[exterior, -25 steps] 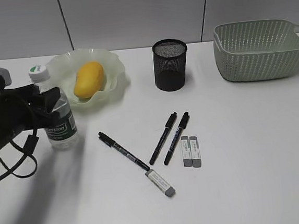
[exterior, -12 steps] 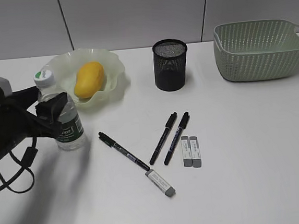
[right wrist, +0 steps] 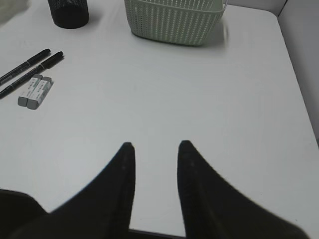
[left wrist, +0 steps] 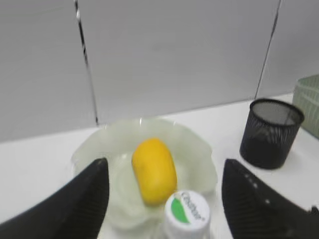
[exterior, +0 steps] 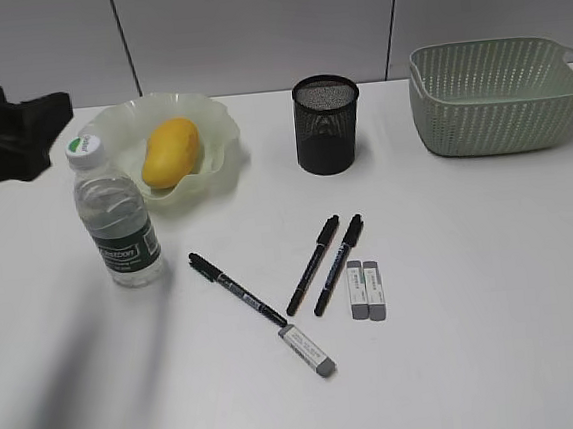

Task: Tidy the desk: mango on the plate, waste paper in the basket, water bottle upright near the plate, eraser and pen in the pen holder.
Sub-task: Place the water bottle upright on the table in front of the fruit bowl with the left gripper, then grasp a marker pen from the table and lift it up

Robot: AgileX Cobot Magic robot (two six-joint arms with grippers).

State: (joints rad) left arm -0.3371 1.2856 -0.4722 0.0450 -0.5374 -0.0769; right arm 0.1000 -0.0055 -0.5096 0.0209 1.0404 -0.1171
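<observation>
Clear water bottle (exterior: 116, 217) is seen upright beside plate (exterior: 215, 140); left gripper (left wrist: 164, 186) jaws spread wide, nothing held; right gripper (right wrist: 154, 147) jaws parted, empty.

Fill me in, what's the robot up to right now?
Desk tidy, partway. The mango lies on the plate and the bottle stands upright beside it; the left gripper is above the cap, jaws wide open, holding nothing. Three pens and three erasers lie on the desk, and the holder looks empty. The right gripper hangs open, idle.
</observation>
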